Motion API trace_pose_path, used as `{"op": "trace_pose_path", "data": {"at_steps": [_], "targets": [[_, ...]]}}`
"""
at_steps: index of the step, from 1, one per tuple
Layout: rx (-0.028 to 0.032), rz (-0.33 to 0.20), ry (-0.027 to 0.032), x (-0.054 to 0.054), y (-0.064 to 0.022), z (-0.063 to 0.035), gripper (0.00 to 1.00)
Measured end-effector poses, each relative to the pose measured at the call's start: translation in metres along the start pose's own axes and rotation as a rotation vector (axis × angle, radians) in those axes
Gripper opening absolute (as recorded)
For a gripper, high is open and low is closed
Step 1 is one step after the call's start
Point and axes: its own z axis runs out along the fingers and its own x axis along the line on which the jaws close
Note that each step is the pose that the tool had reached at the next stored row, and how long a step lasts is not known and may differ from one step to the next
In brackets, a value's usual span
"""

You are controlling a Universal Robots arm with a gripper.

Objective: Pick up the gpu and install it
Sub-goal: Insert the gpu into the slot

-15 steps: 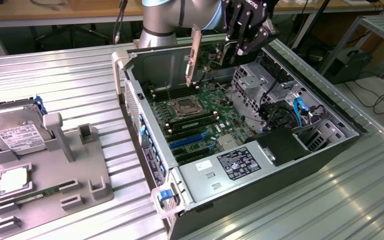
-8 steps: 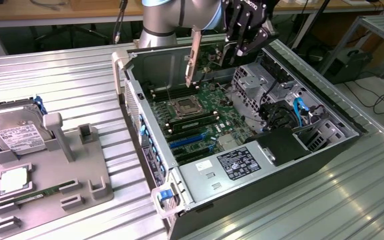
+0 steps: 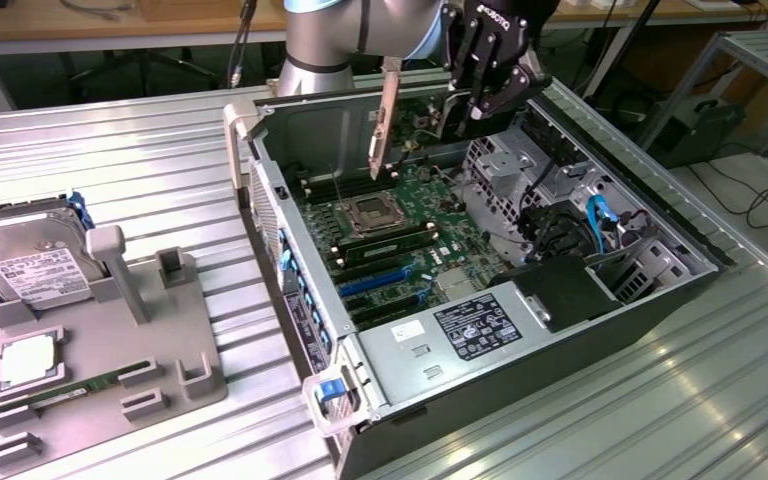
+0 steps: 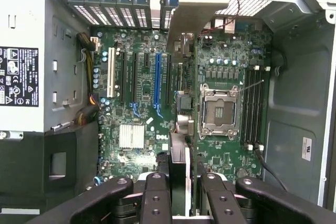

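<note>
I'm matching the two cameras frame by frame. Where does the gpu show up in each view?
Exterior view: the gpu hangs broadside-on from the gripper, above the open computer case.
Wrist view: it runs edge-on from between the fingers toward the far wall.
Shared landmark: the CPU socket.

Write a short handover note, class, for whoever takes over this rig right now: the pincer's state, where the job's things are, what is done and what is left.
Pincer: shut on the gpu, holding it on edge above the open computer case, silver bracket hanging down.
Gpu: in the air over the motherboard, apart from it; in the wrist view it sits between the fingers, seen edge-on.
Done: gpu picked up and carried over the case.
Left: gpu is not yet seated in a slot.
Also: the hard drive lies on the grey fixture tray at the exterior view's left.
</note>
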Motion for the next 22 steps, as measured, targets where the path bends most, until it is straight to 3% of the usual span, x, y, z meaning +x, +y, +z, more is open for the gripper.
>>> {"op": "trace_pose_path", "data": {"at_steps": [4,9,18,22], "targets": [[0.0003,0.005,-0.0004,-0.001,0.004,0.0073,0.27],[0.0003,0.006,-0.0003,-0.001,0.0205,0.0165,0.27],[0.0009,0.038,-0.0012,0.0,0.0207,0.0362,0.27],[0.0029,0.107,-0.0025,0.0,0.0206,0.0434,0.27]]}}
